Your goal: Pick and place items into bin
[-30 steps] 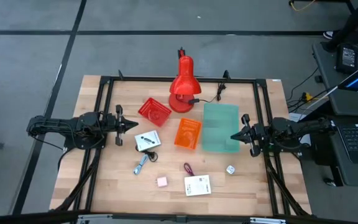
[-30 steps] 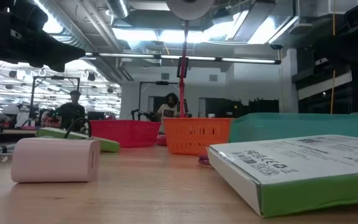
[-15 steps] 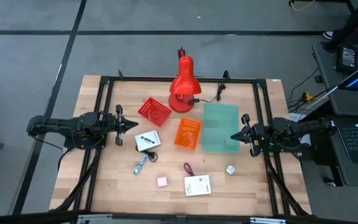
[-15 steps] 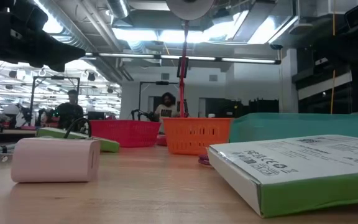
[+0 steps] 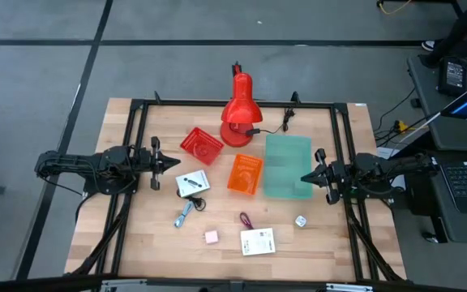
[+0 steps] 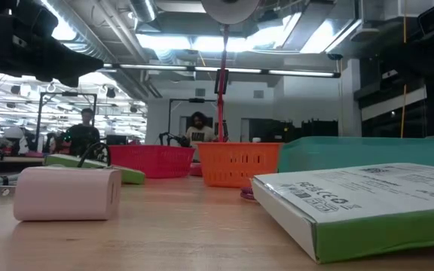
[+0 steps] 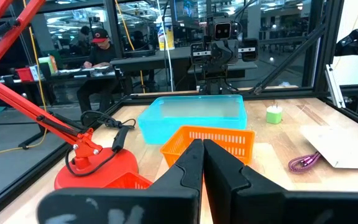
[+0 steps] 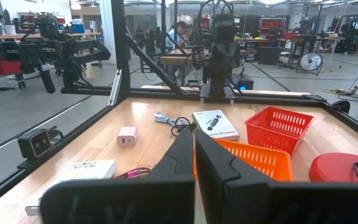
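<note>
My left gripper (image 5: 177, 163) hovers shut at the table's left side, beside the white box with a black cable (image 5: 193, 184). My right gripper (image 5: 304, 178) hovers shut at the right side, against the teal bin's (image 5: 288, 165) right edge. Lying on the wood near the front are a blue-silver piece (image 5: 185, 214), a pink cube (image 5: 211, 237), a maroon cord loop (image 5: 244, 219), a white printed box (image 5: 258, 241) and a white die (image 5: 300, 221). The left wrist view shows my shut fingers (image 7: 202, 155) pointing at the orange basket (image 7: 210, 140).
A red basket (image 5: 201, 145) and an orange basket (image 5: 245, 173) stand mid-table beside the teal bin. A red desk lamp (image 5: 238, 113) with its cord stands at the far edge. A black frame (image 5: 136, 146) borders the table. People sit in the room behind (image 6: 87, 132).
</note>
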